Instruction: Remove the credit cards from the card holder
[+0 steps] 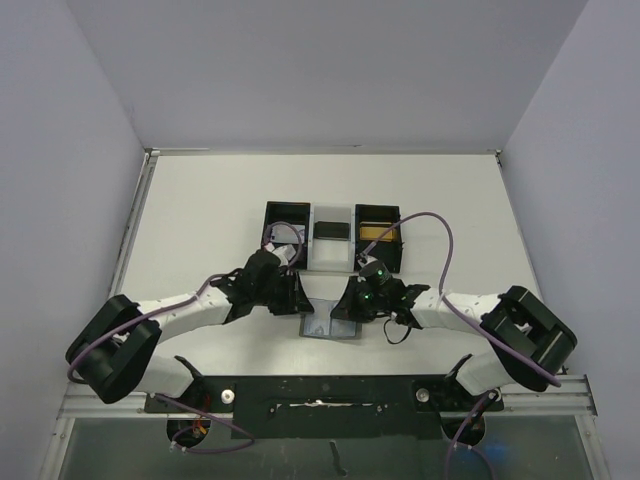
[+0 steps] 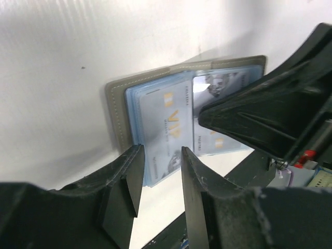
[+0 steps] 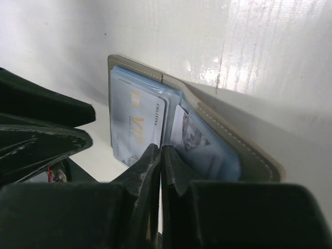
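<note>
L gripper (image 2: 162, 154): jaws about a quarter open, nothing between them. Tips straddle the near edge of the card holder's (image 2: 115, 104) left panel. Can't tell if they touch it.
R gripper (image 3: 160, 153): jaws almost together, only a thin slit left. Tips sit at the holder's centre fold, right at the edge of the VIP card (image 2: 167, 127). Can't tell if anything is nipped in the slit.

The holder lies open and flat on the white table (image 1: 200, 230), blue-grey inside up, at 6 o'clock from the middle compartment of the black-and-white tray (image 1: 318, 256). In the top view the L tips are at its 10 o'clock and the R tips at its middle.

Writing: the left-panel card has "VIP" in gold, and the small print along its edge looks like "CHLITINA". The right-panel card (image 2: 218, 88) shows a grey picture and gold marks, unreadable. Both cards are still in their sleeves.
</note>
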`<state>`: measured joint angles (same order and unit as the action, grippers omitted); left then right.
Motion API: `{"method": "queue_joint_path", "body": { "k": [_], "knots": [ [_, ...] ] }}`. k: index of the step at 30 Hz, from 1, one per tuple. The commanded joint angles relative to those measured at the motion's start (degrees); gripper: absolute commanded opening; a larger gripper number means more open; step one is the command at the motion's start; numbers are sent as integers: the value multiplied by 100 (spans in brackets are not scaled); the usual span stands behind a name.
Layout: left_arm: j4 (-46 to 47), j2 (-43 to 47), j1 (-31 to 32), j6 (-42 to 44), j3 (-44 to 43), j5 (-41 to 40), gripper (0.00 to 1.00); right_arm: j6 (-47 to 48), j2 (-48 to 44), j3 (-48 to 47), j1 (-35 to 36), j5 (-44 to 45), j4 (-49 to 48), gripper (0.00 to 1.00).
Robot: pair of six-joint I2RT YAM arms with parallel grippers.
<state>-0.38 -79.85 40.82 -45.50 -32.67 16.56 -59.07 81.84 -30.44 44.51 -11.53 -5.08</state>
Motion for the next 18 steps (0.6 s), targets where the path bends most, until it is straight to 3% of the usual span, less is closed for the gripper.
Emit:
{"method": "queue_joint_path", "body": {
  "k": [1, 7, 12, 15, 18],
  "knots": [
    [388, 337, -3, -62, -241, -149, 33, 10, -315, -131, -93, 149, 150, 0],
    [666, -13, 23, 361, -384, 547, 34, -142, -186, -30, -154, -122, -70, 6],
    [401, -643, 59, 638, -478, 734, 25, -327, 83, 67, -154, -291, -356, 13],
    [-47, -820, 112, 819, -673, 420, 17, -377, 200, 71, -147, -354, -381, 20],
    [-202, -723, 111, 840, -557, 204, 17, -461, 246, 120, -144, -264, -281, 25]
  ]
}}
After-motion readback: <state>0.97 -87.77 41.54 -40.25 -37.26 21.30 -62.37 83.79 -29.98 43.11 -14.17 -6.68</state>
